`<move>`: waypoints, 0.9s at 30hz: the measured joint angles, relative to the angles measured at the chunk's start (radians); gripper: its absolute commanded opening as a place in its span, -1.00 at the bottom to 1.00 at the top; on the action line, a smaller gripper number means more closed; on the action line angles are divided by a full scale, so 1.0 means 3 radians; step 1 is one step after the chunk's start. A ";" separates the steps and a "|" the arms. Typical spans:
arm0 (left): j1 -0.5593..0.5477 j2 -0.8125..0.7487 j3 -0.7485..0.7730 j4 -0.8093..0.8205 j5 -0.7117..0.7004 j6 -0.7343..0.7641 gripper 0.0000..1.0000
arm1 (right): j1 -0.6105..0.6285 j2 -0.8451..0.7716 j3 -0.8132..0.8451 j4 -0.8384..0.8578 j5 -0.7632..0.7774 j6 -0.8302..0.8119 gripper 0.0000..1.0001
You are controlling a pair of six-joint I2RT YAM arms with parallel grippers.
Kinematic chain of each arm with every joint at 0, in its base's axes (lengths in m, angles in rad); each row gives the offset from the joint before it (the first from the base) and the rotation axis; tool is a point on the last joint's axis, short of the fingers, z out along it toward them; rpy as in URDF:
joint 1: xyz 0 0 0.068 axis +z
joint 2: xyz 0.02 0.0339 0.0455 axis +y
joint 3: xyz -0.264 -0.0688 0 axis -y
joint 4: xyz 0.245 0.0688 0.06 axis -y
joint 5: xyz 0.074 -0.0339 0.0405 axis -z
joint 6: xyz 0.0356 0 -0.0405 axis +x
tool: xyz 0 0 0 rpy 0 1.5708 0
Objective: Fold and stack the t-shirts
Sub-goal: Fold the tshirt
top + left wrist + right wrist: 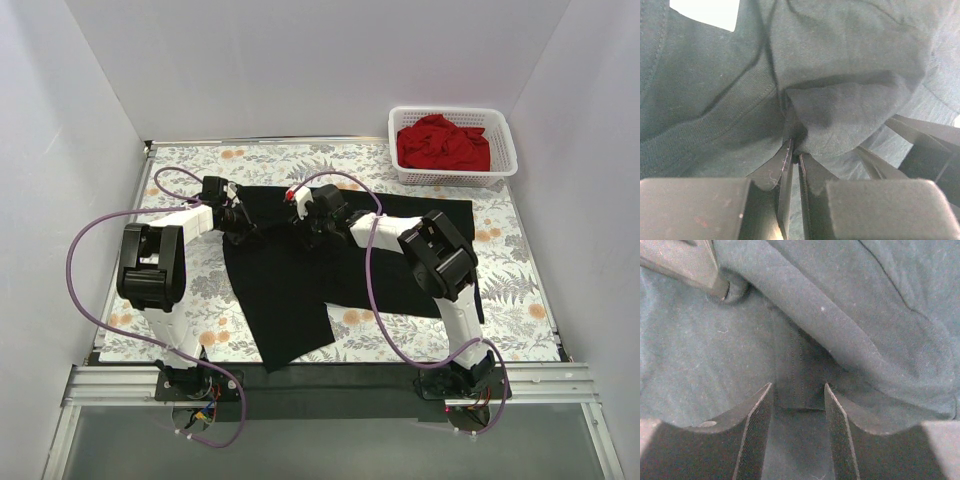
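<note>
Left gripper [794, 147] is pinched tight on the black t-shirt [300, 290] mid-frame. Right gripper [799, 390] sits jaws apart over the cloth, so I'd close it before lifting.

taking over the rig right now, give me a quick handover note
Left gripper: shut on a pinch of the black t-shirt.
Right gripper: open, jaws astride a fold of the same shirt.
Black t-shirt lies spread and rumpled on the table. The red t-shirt is bunched in the white basket.
Done: no finished fold or stack visible.
Left: fold the black one, fetch and fold the red one, stack them.
</note>
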 measured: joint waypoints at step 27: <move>0.0000 0.0047 0.0001 -0.0023 -0.0037 0.0018 -0.77 | 0.0064 -0.0188 0.0137 -0.0468 0.0275 -0.0374 -0.97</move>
